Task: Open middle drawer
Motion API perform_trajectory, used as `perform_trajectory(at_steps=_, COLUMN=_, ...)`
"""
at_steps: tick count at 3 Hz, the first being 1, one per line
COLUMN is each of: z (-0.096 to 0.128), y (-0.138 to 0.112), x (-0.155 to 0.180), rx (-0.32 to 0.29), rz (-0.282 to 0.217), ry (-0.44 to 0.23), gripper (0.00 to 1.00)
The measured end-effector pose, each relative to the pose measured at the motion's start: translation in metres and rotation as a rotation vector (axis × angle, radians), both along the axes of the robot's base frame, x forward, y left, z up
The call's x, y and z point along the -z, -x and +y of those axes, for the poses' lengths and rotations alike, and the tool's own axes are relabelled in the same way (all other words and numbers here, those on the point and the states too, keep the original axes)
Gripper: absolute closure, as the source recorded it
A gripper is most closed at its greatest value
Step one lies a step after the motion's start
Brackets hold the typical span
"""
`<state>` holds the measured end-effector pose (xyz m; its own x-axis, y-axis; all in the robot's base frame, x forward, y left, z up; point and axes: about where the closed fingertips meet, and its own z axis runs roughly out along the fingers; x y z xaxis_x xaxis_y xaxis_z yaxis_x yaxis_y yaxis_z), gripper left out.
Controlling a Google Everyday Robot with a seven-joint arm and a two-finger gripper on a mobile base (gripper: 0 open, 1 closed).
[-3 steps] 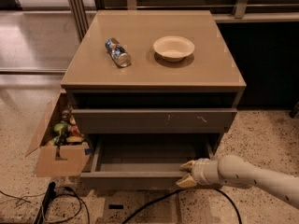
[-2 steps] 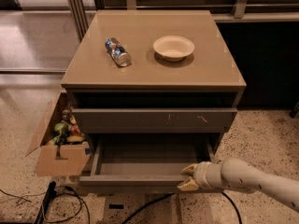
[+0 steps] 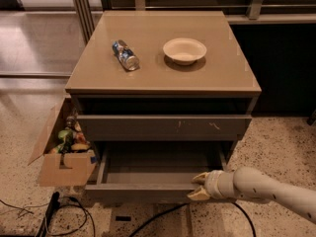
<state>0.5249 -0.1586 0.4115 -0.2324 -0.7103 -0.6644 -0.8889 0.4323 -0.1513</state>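
The middle drawer (image 3: 140,193) of the brown cabinet stands pulled out, and its shallow grey tray (image 3: 153,168) shows, with nothing in it. My gripper (image 3: 198,187) is at the right end of the drawer's front lip. One cream finger sits above the lip and one below it, open around the edge. The white arm reaches in from the lower right. Above the drawer, the taller scuffed drawer front (image 3: 163,127) is pushed in.
A crushed can (image 3: 125,55) and a cream bowl (image 3: 184,50) lie on the cabinet top (image 3: 232,75). A cardboard box (image 3: 64,171) of snacks stands against the cabinet's left side. Black cables (image 3: 49,216) run across the speckled floor in front.
The gripper has moved slightly toward the camera, and the middle drawer has come out a little further with it.
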Motion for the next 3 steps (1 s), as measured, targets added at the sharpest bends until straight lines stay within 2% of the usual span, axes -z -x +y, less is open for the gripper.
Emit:
perform_trajectory(at_steps=1, z=0.0, y=0.0, x=0.0, rx=0.0, rz=0.0, ry=0.0, gripper=0.27)
perform_trajectory(at_steps=2, z=0.0001, y=0.0, x=0.0, rx=0.0, rz=0.0, ry=0.0, gripper=0.04)
perform_trajectory(at_steps=3, z=0.0001, y=0.0, x=0.0, rx=0.0, rz=0.0, ry=0.0, gripper=0.03)
